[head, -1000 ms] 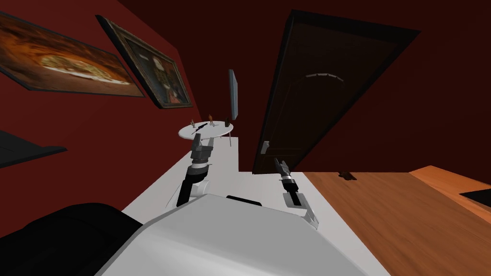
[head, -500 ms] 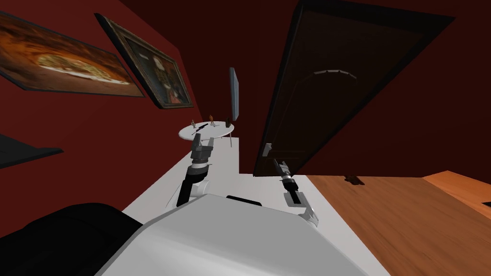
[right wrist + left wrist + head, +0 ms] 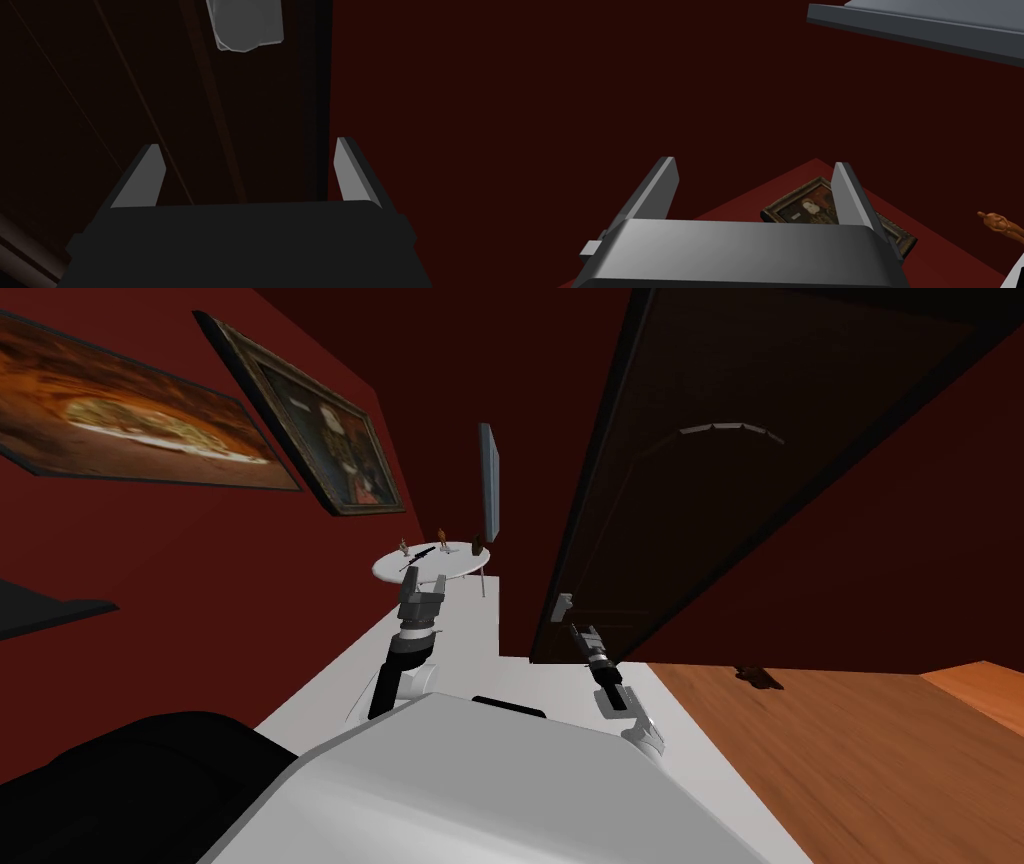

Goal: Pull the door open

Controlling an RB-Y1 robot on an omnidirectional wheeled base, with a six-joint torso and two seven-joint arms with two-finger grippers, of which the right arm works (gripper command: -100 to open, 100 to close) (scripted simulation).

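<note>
Rt pincer point(image 3: 247, 145) open, short of door point(image 3: 100, 100) handle point(image 3: 247, 25), handle partly cropped.

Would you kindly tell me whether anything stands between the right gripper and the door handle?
Nothing visible does. The right gripper is open and faces the dark door. The grey handle lies ahead of it, not yet touched, with only bare door panel showing between them.

Dark brown door point(image 3: 700, 488) (almost black in this light) is standing upright in the dark red wall point(image 3: 480, 368), looking flush with it. An arched moulding is running across its panel. A small light grey handle point(image 3: 562, 606) is sitting by the door's edge nearest the wall corner.
</note>
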